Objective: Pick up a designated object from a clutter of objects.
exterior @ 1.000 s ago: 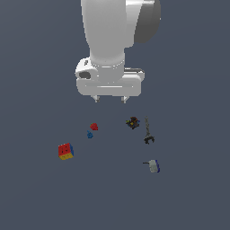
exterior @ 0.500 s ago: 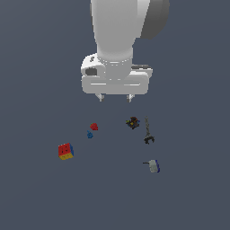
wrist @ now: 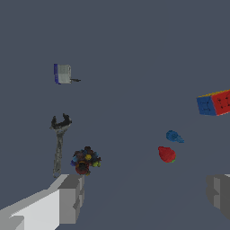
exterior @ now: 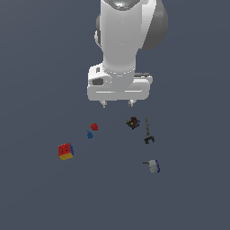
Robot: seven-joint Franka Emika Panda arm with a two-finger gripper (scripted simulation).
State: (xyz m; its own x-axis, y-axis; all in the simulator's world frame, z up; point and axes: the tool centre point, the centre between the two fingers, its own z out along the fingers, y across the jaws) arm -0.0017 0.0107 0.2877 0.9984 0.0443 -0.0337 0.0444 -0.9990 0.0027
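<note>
The pincer (exterior: 117, 103) hangs wide open above the flat grey counter (exterior: 40, 193), and it holds nothing. Its two short tips point down. In the wrist view its blocky grey fingers (wrist: 71, 197) stand far apart.

The designated object (exterior: 132, 122) is a tiny dark lump, bumpy all over, with little orange and yellow dots. It lies on the counter just below one pincer tip, on the exterior view's right. In the wrist view it sits just beside one finger, not touching it.

Right next to that lump, farther from the pincer, lies a thin dark grey tool (exterior: 148, 133) with a forked end like a small claw. Past the tool is a small white and blue block (exterior: 153, 166) with a thin stub sticking out.

On the other side, below the other tip, sit a round red lump (exterior: 94, 126) and a small blue lump (exterior: 90, 134), close together. Farthest from the pincer, on the exterior view's left, rests a cube (exterior: 66, 151) with red, blue and yellow squares
</note>
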